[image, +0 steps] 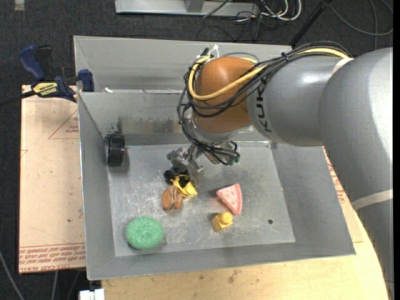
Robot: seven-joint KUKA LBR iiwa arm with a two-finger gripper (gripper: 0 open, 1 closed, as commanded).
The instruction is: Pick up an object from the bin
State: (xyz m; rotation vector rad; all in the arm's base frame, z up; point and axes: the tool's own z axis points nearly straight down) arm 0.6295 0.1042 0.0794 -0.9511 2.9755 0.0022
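Under the orange wrist cover point(219, 92), where is your gripper sitting? asks the desk.

From my screen, the gripper point(186, 161) hangs low over the middle of the grey metal bin point(94, 167), a little toward the back wall. I cannot tell how far open it is, and I see nothing held in it.

And what lies nearest?

A small yellow-and-black toy point(182, 183), just below the gripper in my view; whether they touch, I cannot tell. Its long axis runs on a slant, with the black end up-left toward the back and the yellow end down-right toward the front. A brown oval piece point(170, 199) lies against its front side. To the right sits a pink wedge point(230, 197), with a little yellow block point(221, 221) near it. A green round pad point(144, 232) lies at front left, well apart, and a black roll-shaped thing point(115, 149) stands by the left wall.
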